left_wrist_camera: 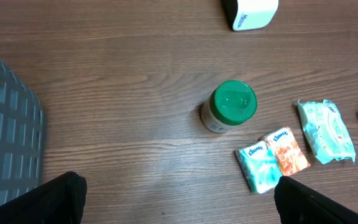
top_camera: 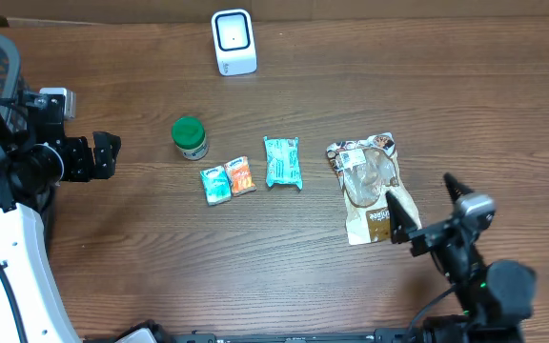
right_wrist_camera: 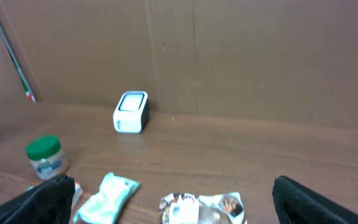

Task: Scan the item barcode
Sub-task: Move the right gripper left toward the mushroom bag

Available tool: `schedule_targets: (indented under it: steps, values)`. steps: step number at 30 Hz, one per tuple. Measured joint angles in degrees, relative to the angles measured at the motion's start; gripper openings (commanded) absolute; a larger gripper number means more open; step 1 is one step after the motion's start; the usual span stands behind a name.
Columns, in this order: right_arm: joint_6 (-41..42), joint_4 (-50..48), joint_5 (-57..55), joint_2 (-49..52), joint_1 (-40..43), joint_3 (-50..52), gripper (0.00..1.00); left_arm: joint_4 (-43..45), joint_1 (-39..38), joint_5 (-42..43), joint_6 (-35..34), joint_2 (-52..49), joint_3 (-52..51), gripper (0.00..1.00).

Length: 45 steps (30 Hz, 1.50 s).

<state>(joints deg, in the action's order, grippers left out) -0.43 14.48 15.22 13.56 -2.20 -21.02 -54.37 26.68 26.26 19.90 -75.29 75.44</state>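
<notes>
Left gripper hangs spread and empty near a green-lidded plastic jar; right gripper, likewise spread, sits beside a crinkled brown foil pouch.

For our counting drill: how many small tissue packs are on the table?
2. A teal pack and an orange pack lie side by side, below-right of the jar in the overhead view.

The left arm is black, with 1 white curved shell and a small white box on top. The right arm is black too, with a grey block, 1 tiny green light and plain black fingers.
</notes>
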Motion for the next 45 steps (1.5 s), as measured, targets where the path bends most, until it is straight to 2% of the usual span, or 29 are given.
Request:
schedule_targets:
  steps: [9, 14, 19, 25, 31, 39, 45]
  values:
    - [0.0, 24.6, 1.2, 28.2, 4.0, -32.6, 1.0, 0.0, 0.0, -0.1, 0.0, -0.1, 0.0, 0.99]
    - [0.0, 37.4, 8.0, 43.7, 10.2, -48.9, 1.0, 0.0, 0.0, -0.1, 0.0, -0.1, 0.0, 0.99]
    - [0.0, 48.0, 16.2, 59.2, 18.0, -59.1, 1.0, 0.0, 0.0, -0.1, 0.0, -0.1, 0.0, 1.0]
    - [-0.9, 51.7, 18.4, 70.2, 23.1, -59.5, 1.0, 0.0, 0.0, -0.1, 0.0, -0.1, 0.0, 1.0]
    - [-10.6, 55.8, 18.9, 79.3, 23.2, -59.6, 1.0, 0.0, 0.0, -0.1, 0.0, -0.1, 0.0, 1.0]
    - [-18.0, 54.9, 18.3, 94.4, 23.2, -59.6, 0.96, 0.0, 0.0, -0.1, 0.0, -0.1, 0.0, 1.0]
    - [-22.5, 52.9, 18.5, 98.9, 23.2, -59.6, 0.95, 0.0, 0.0, -0.1, 0.0, -0.1, 0.0, 0.99]
